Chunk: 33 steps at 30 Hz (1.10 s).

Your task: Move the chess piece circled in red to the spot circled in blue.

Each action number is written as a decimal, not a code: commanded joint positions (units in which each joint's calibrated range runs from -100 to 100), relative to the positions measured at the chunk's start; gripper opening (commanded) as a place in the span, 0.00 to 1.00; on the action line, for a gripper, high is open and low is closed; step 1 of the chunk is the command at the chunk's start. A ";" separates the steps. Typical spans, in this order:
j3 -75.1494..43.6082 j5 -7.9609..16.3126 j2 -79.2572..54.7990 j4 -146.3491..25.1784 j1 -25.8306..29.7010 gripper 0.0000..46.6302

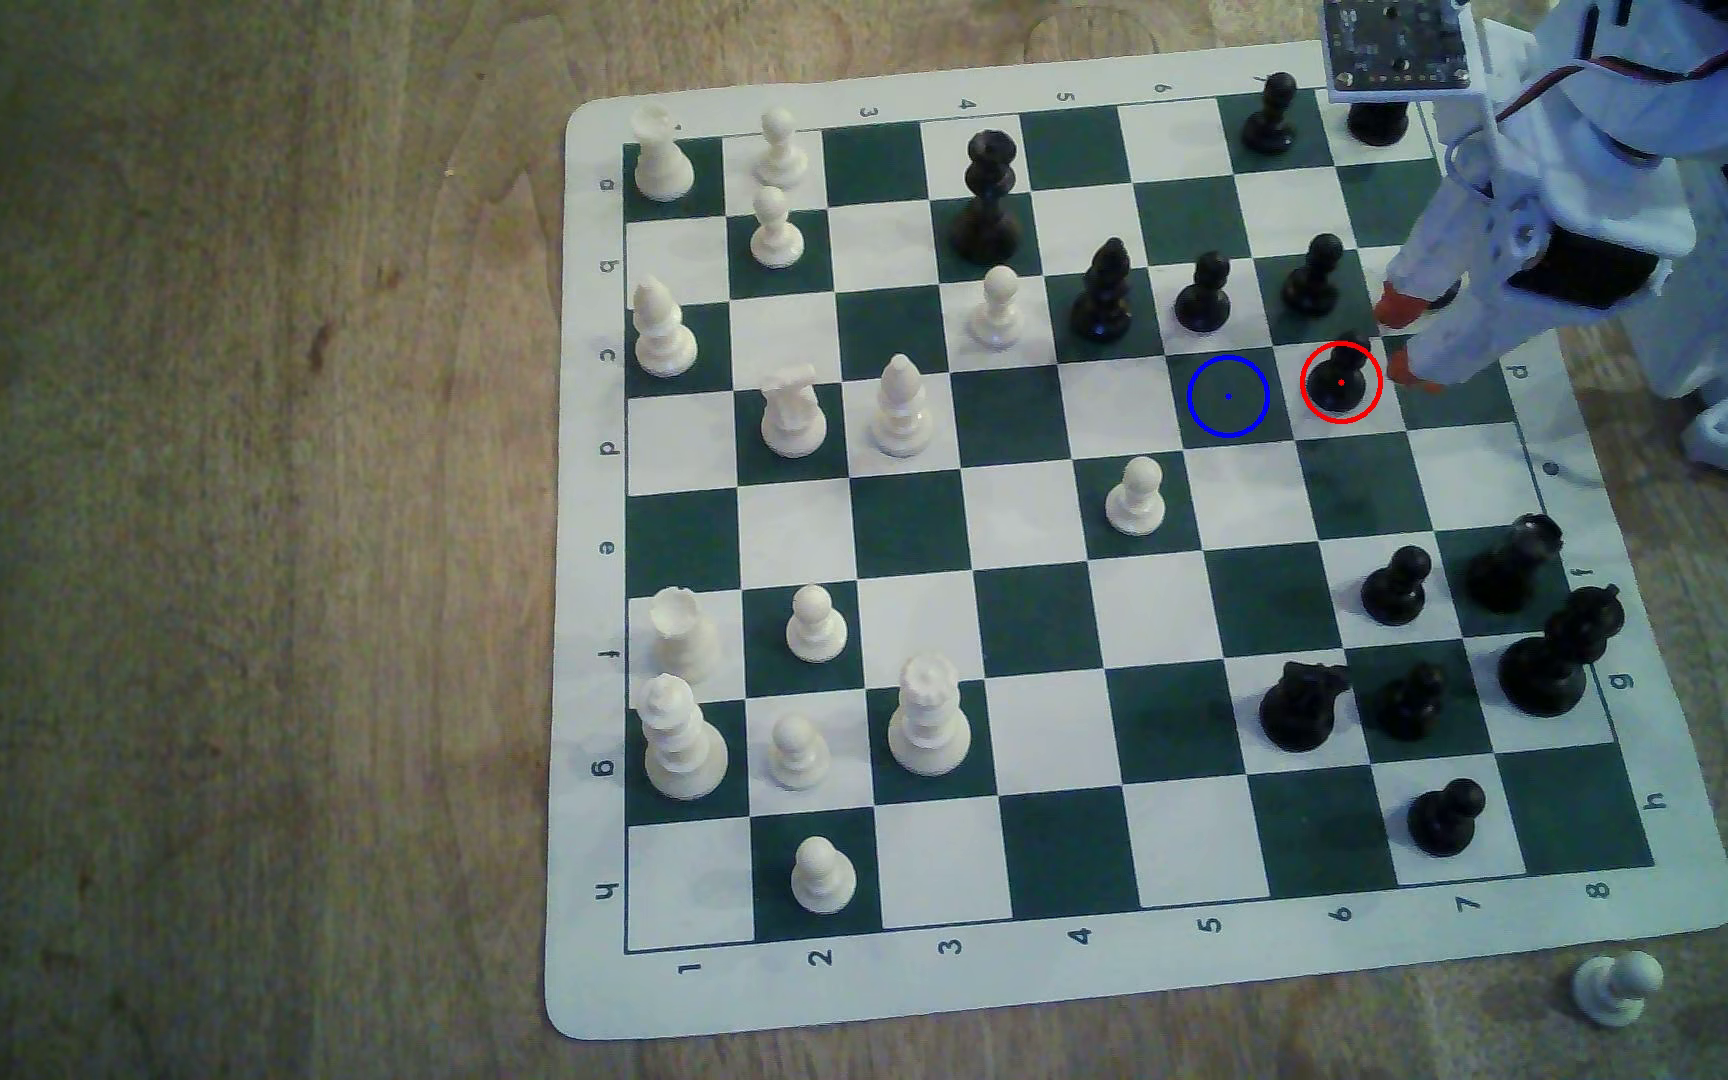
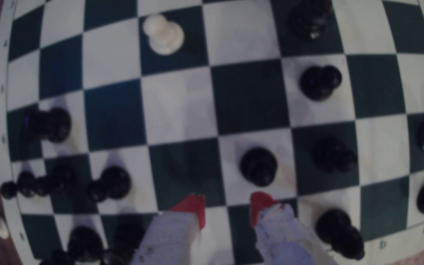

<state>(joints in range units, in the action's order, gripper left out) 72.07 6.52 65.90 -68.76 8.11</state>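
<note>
Nothing moved yet: black pawn (image 1: pixel 1341 376) standing on its red-ringed white square, just beside the blue-ringed green square (image 1: pixel 1227 396). Claw (image 1: pixel 1401 338) partly open, empty, close by the pawn. Grasp, lift and placing all left.

The black pawn (image 1: pixel 1341 376) ringed in red looks like glossy moulded plastic, with small highlights on its round head. The white pawns (image 1: pixel 1136 498) have a smoother, satin ivory plastic sheen. The chessboard mat (image 1: pixel 579 623) is thin, matt and flexible, like vinyl, its dark green blue-ringed square (image 1: pixel 1228 396) printed flat. The table (image 1: pixel 216 519) beneath shows grained, dull wood. The gripper (image 1: pixel 1400 338) is matt white plastic with orange-red fingertips (image 2: pixel 191 207).
</note>
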 commanded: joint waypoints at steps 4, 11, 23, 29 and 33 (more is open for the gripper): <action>-0.27 -0.44 -4.78 3.57 -2.36 0.27; -0.18 -1.86 -8.09 8.32 -5.96 0.28; 1.45 -2.98 -15.05 12.17 -8.07 0.28; 1.82 -2.34 -15.73 13.15 -6.67 0.28; 2.99 -1.81 -17.17 14.71 -5.34 0.28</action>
<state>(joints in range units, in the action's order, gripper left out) 75.24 4.27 49.73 -55.46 1.84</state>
